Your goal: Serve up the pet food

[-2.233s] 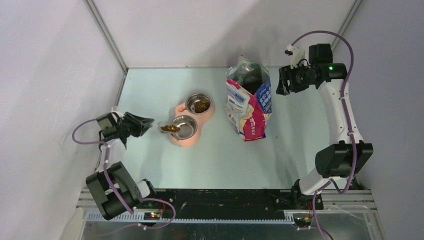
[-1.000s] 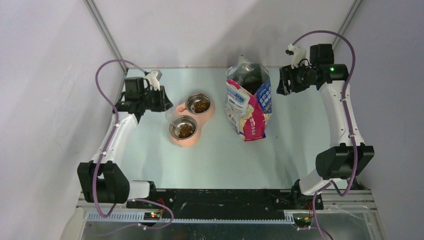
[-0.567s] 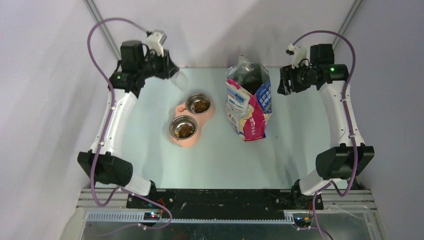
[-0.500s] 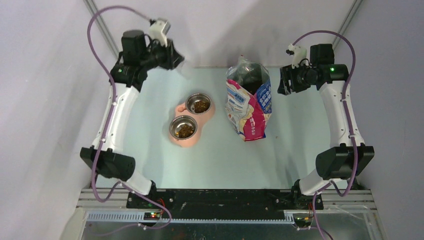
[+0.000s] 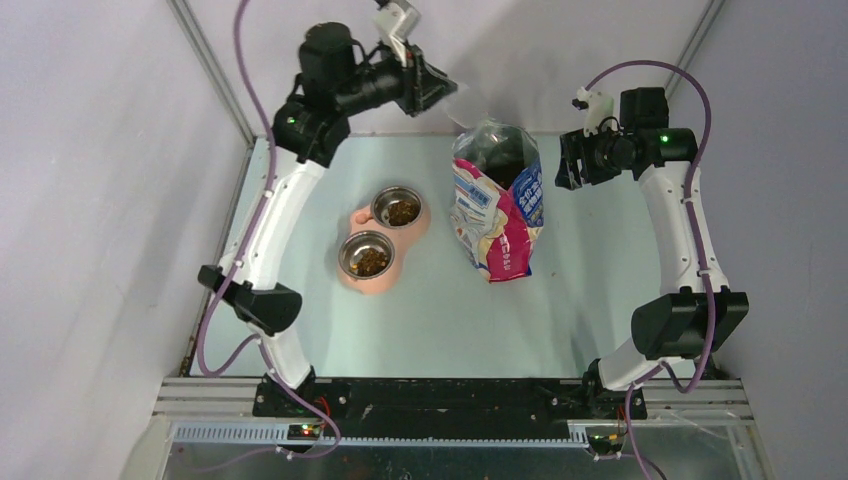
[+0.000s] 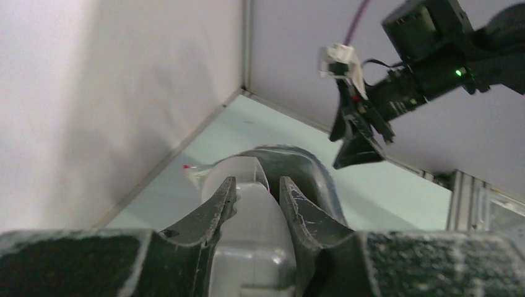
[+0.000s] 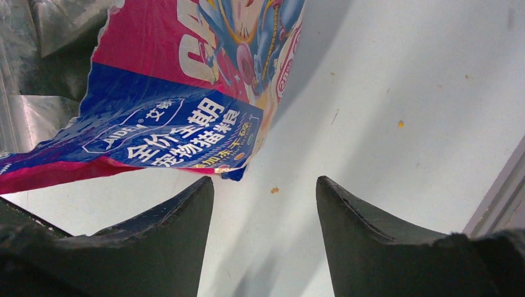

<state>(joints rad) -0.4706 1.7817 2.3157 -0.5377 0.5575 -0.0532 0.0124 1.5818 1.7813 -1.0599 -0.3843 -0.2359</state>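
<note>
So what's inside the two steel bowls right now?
Brown pet food lies in the far bowl and the near bowl. It covers part of each bowl's floor; how deep it lies cannot be seen.

The left arm (image 5: 285, 200) and right arm (image 5: 675, 225) have white link shells and black joint housings. Each carries a looping purple cable (image 5: 645, 64) and a small green light (image 5: 661, 136). The left gripper (image 6: 257, 180) and right gripper (image 7: 265, 180) have tapered matte-black fingers (image 6: 297, 207), faintly scratched.
</note>
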